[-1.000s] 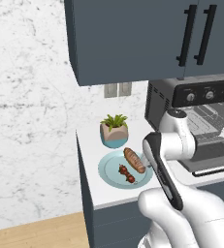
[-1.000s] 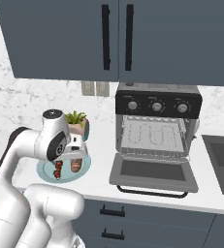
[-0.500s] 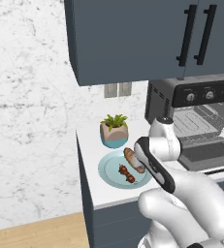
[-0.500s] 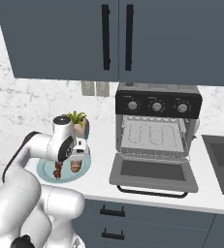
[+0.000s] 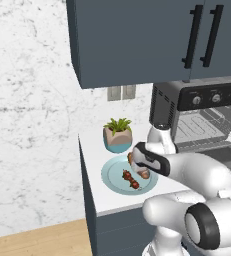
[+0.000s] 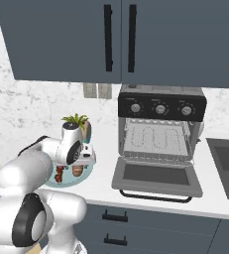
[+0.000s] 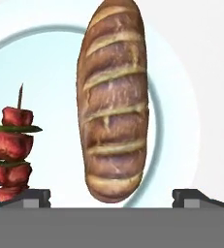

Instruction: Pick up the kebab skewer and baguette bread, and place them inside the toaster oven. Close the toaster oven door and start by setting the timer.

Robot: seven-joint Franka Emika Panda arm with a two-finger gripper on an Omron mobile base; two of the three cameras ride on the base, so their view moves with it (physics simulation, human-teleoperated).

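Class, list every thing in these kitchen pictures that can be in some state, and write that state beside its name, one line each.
Dark grey toaster oven door: dropped fully open.
Boxy dark grey toaster oven: wire rack bare.
Two-finger gripper: open, above the loaf, holding nothing.
Golden-brown baguette bread: lying on the plate.
Red-chunked kebab skewer: lying on the plate, beside the loaf.
Pale blue round plate: holding both foods.
Upper cabinet doors: shut.

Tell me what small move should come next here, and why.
Probably lower the claw straight down and close on the bread. In the hand view its two tips stand wide apart, one on either side of the loaf's near end, with nothing held. The bread lies on the plate beside the skewer, and the oven door already hangs open.
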